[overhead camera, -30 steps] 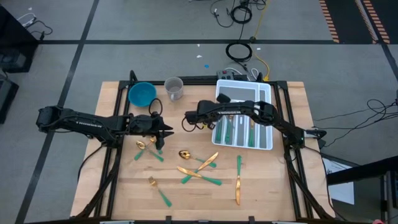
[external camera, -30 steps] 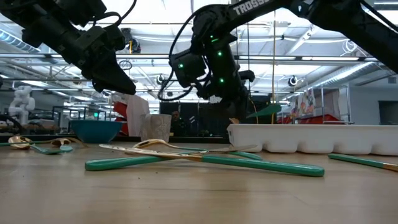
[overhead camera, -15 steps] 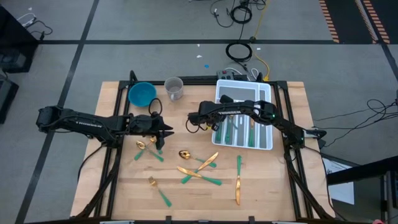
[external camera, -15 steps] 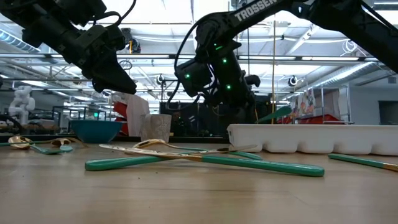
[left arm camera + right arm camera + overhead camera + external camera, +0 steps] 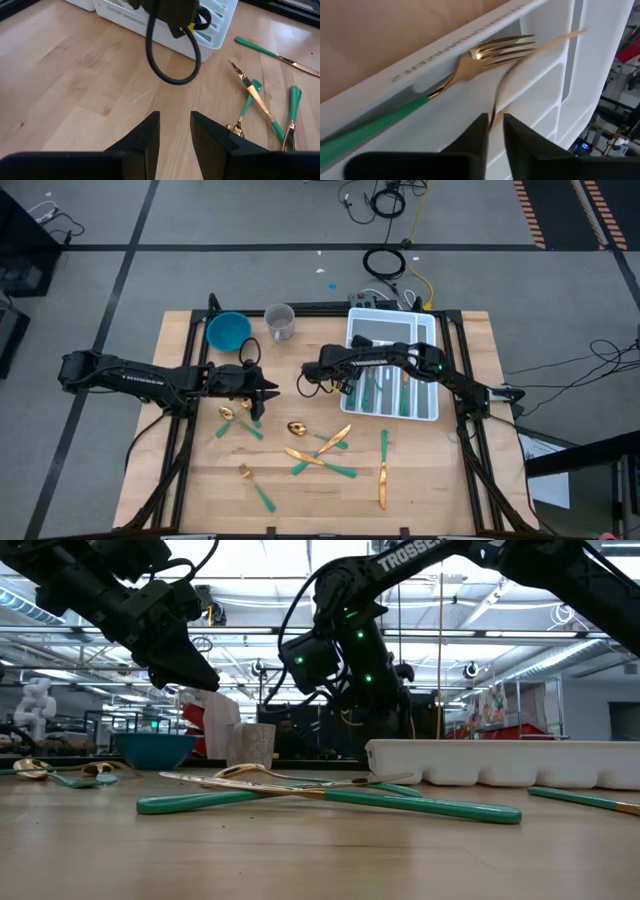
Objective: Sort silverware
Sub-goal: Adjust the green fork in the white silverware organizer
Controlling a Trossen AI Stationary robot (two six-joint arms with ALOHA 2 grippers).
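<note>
Bright overhead light, blurred close-ups

Grey floor (image 5: 80, 290), black tape lines, cables (image 5: 385, 262)

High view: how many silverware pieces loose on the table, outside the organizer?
8: three beside the left gripper, a crossed trio in the middle, one piece nearer the front edge, one knife on the right. The arms may hide more.

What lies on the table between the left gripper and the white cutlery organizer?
In the high view, only bare wood lies between the left gripper and the cutlery organizer; the right gripper hangs above that stretch. The left wrist view shows the same bare boards.
</note>
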